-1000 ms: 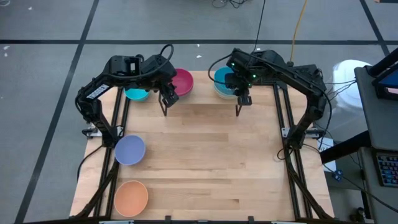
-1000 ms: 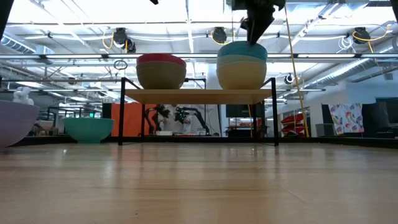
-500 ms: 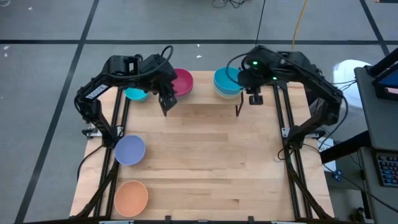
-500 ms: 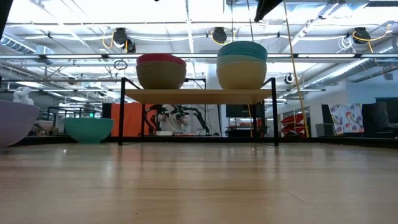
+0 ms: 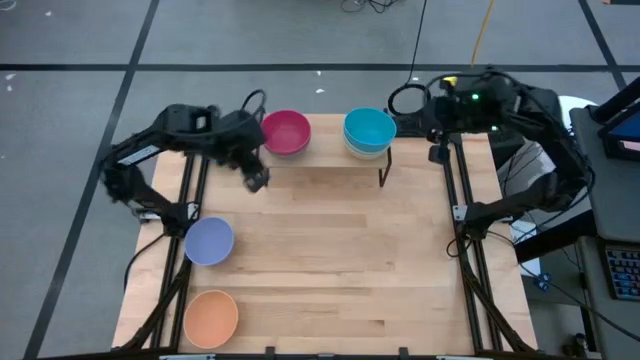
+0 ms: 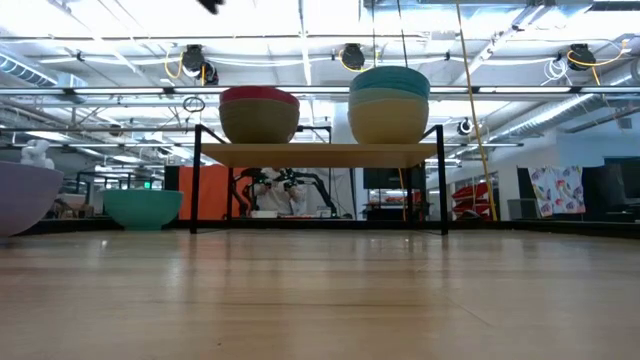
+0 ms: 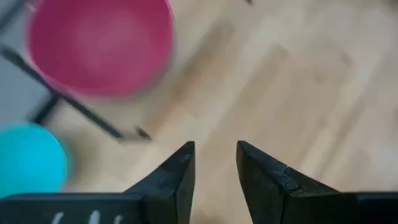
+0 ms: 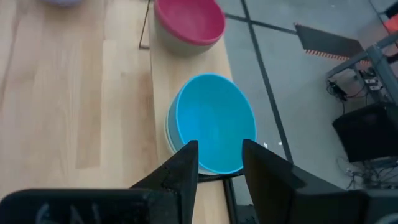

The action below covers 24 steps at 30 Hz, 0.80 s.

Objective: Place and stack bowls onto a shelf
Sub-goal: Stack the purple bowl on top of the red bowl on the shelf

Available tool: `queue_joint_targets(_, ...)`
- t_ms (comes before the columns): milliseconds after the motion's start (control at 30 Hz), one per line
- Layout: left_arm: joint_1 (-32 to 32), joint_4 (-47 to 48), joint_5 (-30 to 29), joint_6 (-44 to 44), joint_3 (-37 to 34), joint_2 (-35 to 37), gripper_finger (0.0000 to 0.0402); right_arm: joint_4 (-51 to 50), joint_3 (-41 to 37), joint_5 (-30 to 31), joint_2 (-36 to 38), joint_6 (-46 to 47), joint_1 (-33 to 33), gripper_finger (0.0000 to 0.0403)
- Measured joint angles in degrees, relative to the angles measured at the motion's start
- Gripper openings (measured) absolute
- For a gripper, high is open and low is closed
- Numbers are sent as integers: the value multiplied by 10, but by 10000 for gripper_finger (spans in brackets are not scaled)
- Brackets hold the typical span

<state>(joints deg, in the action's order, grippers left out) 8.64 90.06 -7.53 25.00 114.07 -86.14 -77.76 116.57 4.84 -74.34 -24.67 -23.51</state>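
Just beyond the right pincer (image 8: 219,163), whose two dark fingers stand apart and empty, a cyan-blue bowl (image 8: 214,121) tops a stack on the shelf (image 8: 163,93), with a magenta bowl (image 8: 188,22) farther off.

No text, label or number can be read anywhere.

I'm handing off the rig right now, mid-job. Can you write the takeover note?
Left gripper: empty, jaws apart, over the table in front of the shelf.
Right gripper: empty, jaws apart, off the shelf's right end.
Done: two stacks on the shelf, magenta bowl topping one, cyan bowl topping the other.
Left: lavender bowl and orange bowl on the table, plus a teal bowl beside the shelf.
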Motion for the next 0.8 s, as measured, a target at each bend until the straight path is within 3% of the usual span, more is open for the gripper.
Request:
queue_joint_targets(433,-134,0,27,206,-244,223,102,-1,0,-4,19,84,0,119)
queue_joint_targets(633,-192,0,70,318,-333,261,102,-1,0,-4,19,86,0,118)
queue_joint_targets(800,-211,-2,118,353,-391,262,112,-1,0,-4,19,72,0,119)
